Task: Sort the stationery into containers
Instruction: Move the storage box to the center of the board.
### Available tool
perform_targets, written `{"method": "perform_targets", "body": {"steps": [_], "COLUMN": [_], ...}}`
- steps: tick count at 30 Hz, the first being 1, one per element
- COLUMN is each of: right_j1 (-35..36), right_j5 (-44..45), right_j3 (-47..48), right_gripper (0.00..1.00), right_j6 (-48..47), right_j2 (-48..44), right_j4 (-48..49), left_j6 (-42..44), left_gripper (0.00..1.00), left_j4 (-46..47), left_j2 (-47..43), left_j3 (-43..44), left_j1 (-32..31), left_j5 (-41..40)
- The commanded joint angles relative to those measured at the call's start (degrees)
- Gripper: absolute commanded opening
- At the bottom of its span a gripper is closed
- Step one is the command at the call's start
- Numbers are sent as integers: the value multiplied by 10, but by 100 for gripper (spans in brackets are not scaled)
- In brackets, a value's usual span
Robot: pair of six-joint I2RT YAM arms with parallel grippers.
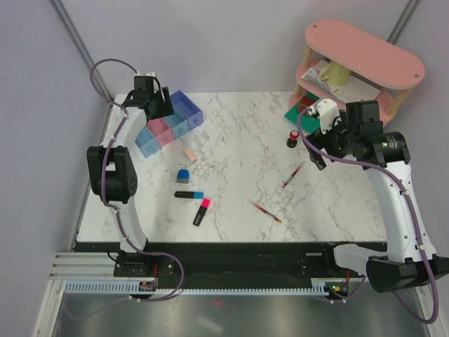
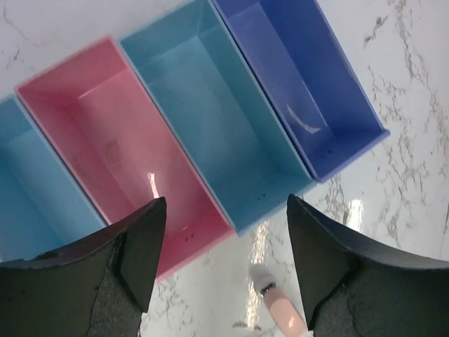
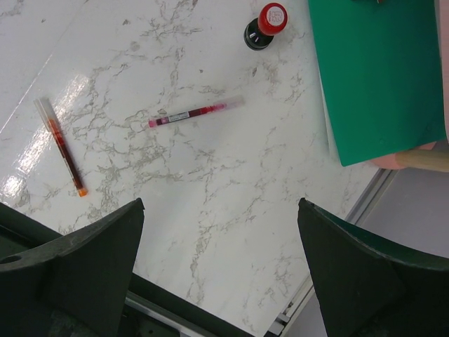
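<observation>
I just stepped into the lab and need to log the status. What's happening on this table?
Two arms are sorting stationery, and nothing is held yet. The left gripper hangs open over the row of bins, which look empty. The right gripper, also open, hovers near a red pen, a second pen and the black-red bottle. The eraser, blue-white block, blue-capped highlighter and pink-capped highlighter lie loose on the table.
</observation>
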Motion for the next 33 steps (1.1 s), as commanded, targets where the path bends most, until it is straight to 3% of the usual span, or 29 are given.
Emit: {"method": "perform_targets", "body": {"steps": [1, 7, 17, 19, 23, 33], "right_j1": [-1, -1, -1, -1, -1, -1], "right_j5": [10, 17, 23, 21, 21, 24], "right_j3": [-6, -14, -44, -47, -44, -38], "right_gripper": [98, 98, 98, 98, 98, 98], "right_j6": [-4, -11, -19, -16, -15, -12], "right_j2": [-1, 4, -3, -4, -9, -16], "right_j4": [7, 11, 27, 29, 29, 21], "left_j6": [-18, 3, 15, 26, 45, 87], "left_gripper": [75, 75, 73, 67, 46, 28], "left_j4": [8, -12, -23, -25, -28, -27], "left_j2": [65, 120, 139, 153, 180, 200], "left_j3": [86, 131, 125, 129, 137, 154], "left_j1": [-1, -4, -13, -18, -30, -59], "left_j5": [-42, -75, -86, -90, -94, -62]}}
